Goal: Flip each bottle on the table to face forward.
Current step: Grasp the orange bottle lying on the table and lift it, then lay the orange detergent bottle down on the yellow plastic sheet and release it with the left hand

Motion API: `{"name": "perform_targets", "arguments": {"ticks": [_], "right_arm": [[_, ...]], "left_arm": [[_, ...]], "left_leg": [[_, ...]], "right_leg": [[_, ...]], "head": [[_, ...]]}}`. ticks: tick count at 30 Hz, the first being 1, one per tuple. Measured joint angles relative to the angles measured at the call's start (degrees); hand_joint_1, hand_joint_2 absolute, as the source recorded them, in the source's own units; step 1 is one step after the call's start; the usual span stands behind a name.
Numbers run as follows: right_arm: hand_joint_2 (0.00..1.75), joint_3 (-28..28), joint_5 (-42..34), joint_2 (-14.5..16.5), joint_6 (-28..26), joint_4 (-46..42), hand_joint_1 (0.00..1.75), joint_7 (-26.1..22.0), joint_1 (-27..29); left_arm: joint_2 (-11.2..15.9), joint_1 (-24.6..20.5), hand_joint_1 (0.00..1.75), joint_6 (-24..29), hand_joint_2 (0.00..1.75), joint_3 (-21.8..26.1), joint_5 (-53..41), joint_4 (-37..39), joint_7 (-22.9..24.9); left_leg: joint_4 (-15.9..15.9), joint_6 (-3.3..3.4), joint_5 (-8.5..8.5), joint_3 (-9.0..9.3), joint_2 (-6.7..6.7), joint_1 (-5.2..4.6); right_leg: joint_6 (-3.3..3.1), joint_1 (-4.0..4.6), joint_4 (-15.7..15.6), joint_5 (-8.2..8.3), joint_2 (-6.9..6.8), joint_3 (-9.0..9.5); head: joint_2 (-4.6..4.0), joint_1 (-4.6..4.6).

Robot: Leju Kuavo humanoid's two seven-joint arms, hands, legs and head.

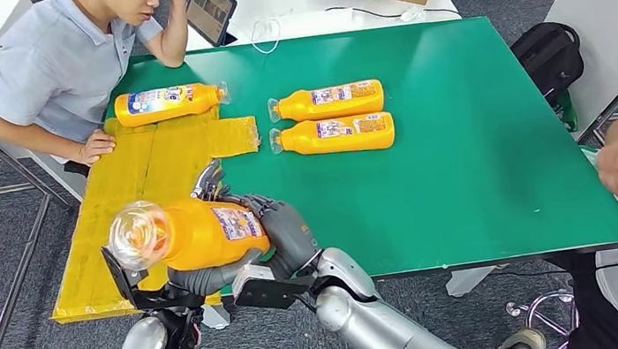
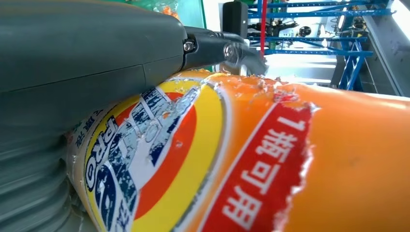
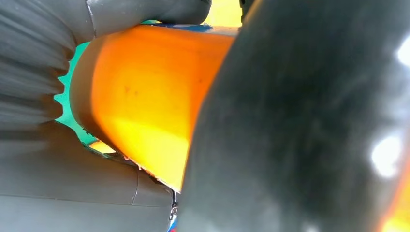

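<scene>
You have one orange bottle (image 1: 197, 234) lifted over the near-left table edge, gripped by both hands. It's smooth, glossy plastic with a clear cap end (image 1: 137, 235); its long axis runs roughly left-right, cap to the left, and a small printed label faces up. The left hand (image 1: 203, 278) cradles it from below, fingers wrapped under the body. The right hand (image 1: 280, 222) clasps the base end, fingers curled over the top. In the left wrist view a torn, wrinkled label (image 2: 159, 154) in blue, yellow and red lies against the grey thumb (image 2: 87, 53).

Three more bottles lie flat, axes left-right: one (image 1: 168, 104) on the yellow cardboard (image 1: 138, 187), cap right; two (image 1: 329, 101) (image 1: 334, 135) side by side on the green mat (image 1: 480, 145), caps left.
</scene>
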Motion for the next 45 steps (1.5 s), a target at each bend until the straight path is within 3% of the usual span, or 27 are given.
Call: {"name": "perform_targets", "arguments": {"ticks": [1,3,7,12,20,30,34,38,42,45], "right_arm": [[1.75,0.4,0.8,0.0,-0.1,0.4,0.06,0.5,-0.5],[1.75,1.2,2.5,0.0,-0.6,1.5,0.00,1.3,-1.4],[0.00,2.4,4.2,0.0,-3.6,2.8,0.00,2.0,-1.8],[0.00,2.6,7.4,-1.4,-13.8,0.9,0.00,2.5,1.4],[0.00,1.7,6.9,-3.4,-17.3,-3.2,0.00,1.4,6.1],[0.00,-12.8,11.4,-2.5,-19.6,-17.7,0.00,-5.1,19.4],[0.00,-17.7,14.4,-1.1,-19.6,-23.8,0.00,-5.3,23.3],[0.00,-20.5,17.1,0.6,-19.6,-31.0,0.00,-5.4,26.5],[0.00,-21.4,16.2,1.9,-19.6,-34.9,0.00,-5.5,28.1],[0.00,-21.9,15.3,2.4,-19.6,-36.1,0.00,-5.5,28.7]], "left_arm": [[0.2,0.0,1.75,-0.4,1.75,0.2,0.5,0.1,-0.1],[0.6,-0.1,1.75,-1.6,1.75,0.7,1.8,0.2,0.1],[1.3,-0.3,1.75,-3.2,1.75,1.4,3.6,0.3,1.1],[1.7,-0.8,1.75,-4.9,1.75,2.9,9.6,0.9,2.5],[2.1,-1.0,1.75,-4.9,1.75,5.1,10.8,1.8,2.7],[2.1,0.8,1.75,-0.2,1.75,10.0,8.6,2.3,3.3],[2.1,0.8,1.75,7.4,1.75,11.3,2.2,2.7,2.5],[2.5,-2.2,1.75,19.4,1.75,13.7,-8.2,6.5,1.8],[3.7,-7.9,1.75,32.2,1.75,14.7,-27.9,13.5,3.6],[4.7,-12.2,1.75,34.9,1.75,13.8,-42.8,19.1,8.2]], "left_leg": [[0.0,0.00,0.00,0.00,0.01,0.00],[0.0,0.00,0.00,0.01,0.01,0.01],[0.0,0.00,0.01,0.02,0.00,0.02],[0.0,0.00,-0.01,0.00,-0.03,0.00],[0.0,0.00,-0.03,0.00,-0.01,0.00],[0.0,0.01,-0.05,-0.06,-0.03,0.00],[0.0,0.01,-0.05,-0.07,-0.03,0.00],[0.0,-0.01,-0.02,-0.06,-0.03,0.01],[0.0,-0.03,0.04,-0.03,-0.04,0.03],[0.0,-0.03,0.07,-0.02,-0.03,0.02]], "right_leg": [[0.00,0.00,0.0,0.00,0.00,0.00],[0.00,0.01,0.0,0.00,0.00,-0.01],[0.00,0.01,0.0,0.00,0.00,-0.01],[0.00,-0.01,0.0,-0.01,-0.01,0.00],[-0.01,0.00,0.0,-0.01,0.00,-0.03],[-0.02,0.00,0.0,-0.04,-0.01,-0.06],[-0.02,0.00,0.0,-0.03,-0.01,-0.09],[-0.02,0.01,0.0,-0.01,-0.01,-0.09],[-0.03,0.02,0.0,0.00,-0.03,-0.07],[-0.02,0.00,0.0,0.01,-0.03,-0.04]], "head": [[0.00,-0.01],[0.00,-0.01],[0.00,0.00],[0.00,0.02],[0.00,0.01],[0.00,0.01],[0.00,0.02],[0.00,0.02],[0.00,0.01],[0.00,0.02]]}}
